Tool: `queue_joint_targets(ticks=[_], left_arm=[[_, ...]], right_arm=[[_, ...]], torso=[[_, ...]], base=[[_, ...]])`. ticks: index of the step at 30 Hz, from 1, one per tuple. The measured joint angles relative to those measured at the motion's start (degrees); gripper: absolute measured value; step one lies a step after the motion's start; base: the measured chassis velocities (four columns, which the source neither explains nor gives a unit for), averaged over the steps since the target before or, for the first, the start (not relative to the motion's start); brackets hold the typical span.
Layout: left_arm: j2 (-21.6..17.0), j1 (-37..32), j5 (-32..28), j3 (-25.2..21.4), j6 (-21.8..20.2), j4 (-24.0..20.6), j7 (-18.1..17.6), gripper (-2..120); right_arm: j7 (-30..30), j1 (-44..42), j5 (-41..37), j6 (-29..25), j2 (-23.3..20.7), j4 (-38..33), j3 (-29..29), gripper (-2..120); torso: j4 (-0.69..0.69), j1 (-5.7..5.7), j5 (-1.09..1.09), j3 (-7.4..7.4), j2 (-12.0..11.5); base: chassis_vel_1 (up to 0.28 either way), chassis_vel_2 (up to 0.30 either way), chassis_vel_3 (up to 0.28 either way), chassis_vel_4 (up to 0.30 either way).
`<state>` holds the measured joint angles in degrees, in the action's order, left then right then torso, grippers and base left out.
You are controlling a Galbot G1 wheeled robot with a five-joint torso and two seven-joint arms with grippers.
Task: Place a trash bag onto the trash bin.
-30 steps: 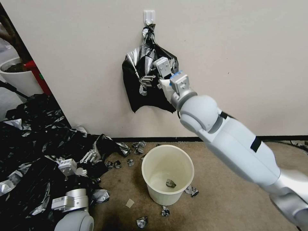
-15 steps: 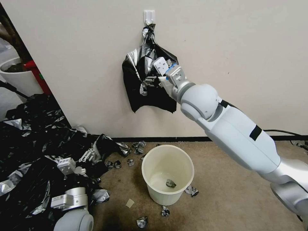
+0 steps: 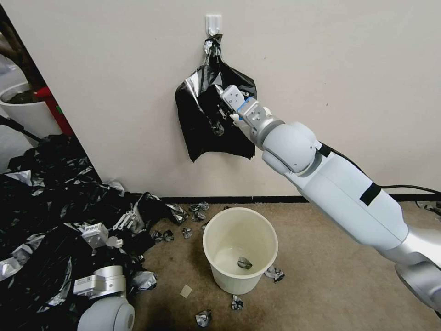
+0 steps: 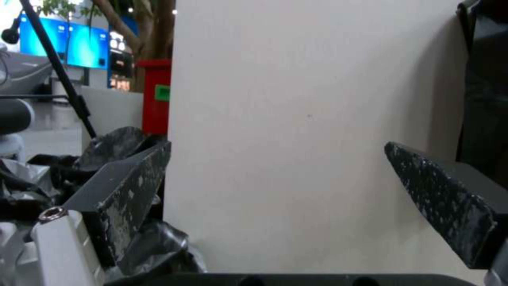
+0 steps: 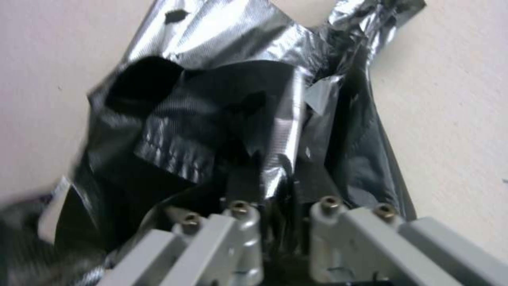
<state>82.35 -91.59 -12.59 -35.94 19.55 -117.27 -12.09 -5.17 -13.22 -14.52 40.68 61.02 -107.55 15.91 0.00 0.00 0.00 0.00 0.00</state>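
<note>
One right gripper is pinching the trash bag, which hangs from a wall hook above it. Far below sits the trash bin. The left gripper rests spread wide beside the bin. I think the grabbing step is on; next, lift the bag off the hook.

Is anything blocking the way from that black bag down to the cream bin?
Nothing visible blocks it. The trash bag still hangs from the wall hook, pinched by the right end effector; the trash bin stands open below.

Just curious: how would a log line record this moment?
right gripper: shut on trash bag, hanging on wall hook | left gripper: open, low | bin: unlined
</note>
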Motion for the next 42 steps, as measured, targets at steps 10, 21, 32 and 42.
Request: queue_joint_targets(ticks=[10,21,32,42], left_arm=[[-2.50,1.82,-1.76,0.63,-1.26,-0.68,-0.37,100],[-20.59,11.73,-17.98,5.42,-1.40,-1.02,4.27,100],[-43.13,39.95,-34.13,21.44,0.66,9.40,15.79,100],[-44.77,71.17,-40.83,41.61,-8.51,22.56,32.16,100]], right_arm=[[-5.60,-5.91,-6.59,-0.09,-0.84,-5.09,-2.65,0],[-7.40,-19.43,-13.33,-5.69,-1.33,-13.57,-10.69,0],[-3.05,-29.28,-17.70,-27.34,2.09,-10.03,-18.08,0],[-2.49,-28.91,-18.38,-32.70,6.29,-6.00,-19.89,0]], torso=[[-0.01,0.00,0.00,0.00,0.00],[0.01,0.00,0.00,0.00,0.00],[-0.01,0.00,0.00,0.00,0.00],[0.01,0.00,0.02,0.01,0.00]], base=[[0.000,0.000,0.000,0.000],[0.000,0.000,0.000,0.000],[0.000,0.000,0.000,0.000],[0.000,0.000,0.000,0.000]])
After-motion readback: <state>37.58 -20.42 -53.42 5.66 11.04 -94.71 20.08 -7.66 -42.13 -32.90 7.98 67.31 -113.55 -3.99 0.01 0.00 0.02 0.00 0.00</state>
